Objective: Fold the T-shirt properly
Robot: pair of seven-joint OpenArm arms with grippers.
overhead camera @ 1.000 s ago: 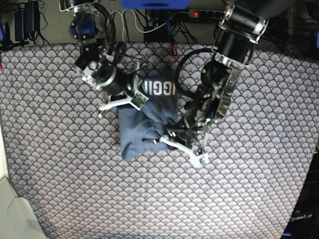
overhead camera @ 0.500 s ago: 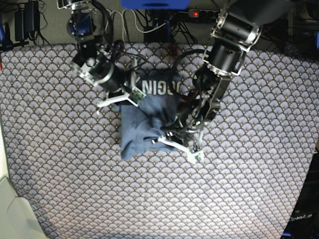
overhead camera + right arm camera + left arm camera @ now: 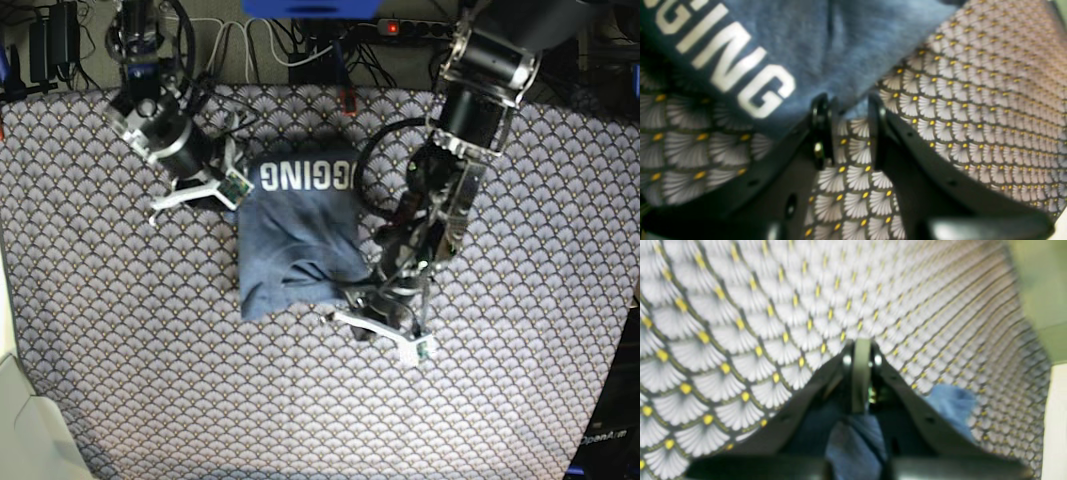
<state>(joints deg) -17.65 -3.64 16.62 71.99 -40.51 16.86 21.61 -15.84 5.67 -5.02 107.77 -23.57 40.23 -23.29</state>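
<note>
On the patterned tablecloth (image 3: 120,340), near its middle and toward the far edge, lies one T-shirt (image 3: 295,235), folded into a rough rectangle with its white lettering (image 3: 305,175) face up along the far end. The near end is bunched and uneven, so in my judgement the fold is not finished.

Two arms are present, one gripper each. The right gripper (image 3: 195,192) sits just beside the lettered corner of the shirt. Its wrist view shows the jaws a little apart with only tablecloth between them; the shirt's edge lies just beyond the tips, and it holds nothing. That placement suits either letting go of the corner or preparing to tidy it.

The left gripper (image 3: 385,325) is at the near right corner of the shirt, low over the cloth. In its wrist view the fingers (image 3: 861,373) meet at the tips, with blue cloth lying blurred behind them; whether any fabric is pinched, I cannot tell. Its position suits working the bunched near edge.

Count: one shirt, two grippers, one tablecloth.
</note>
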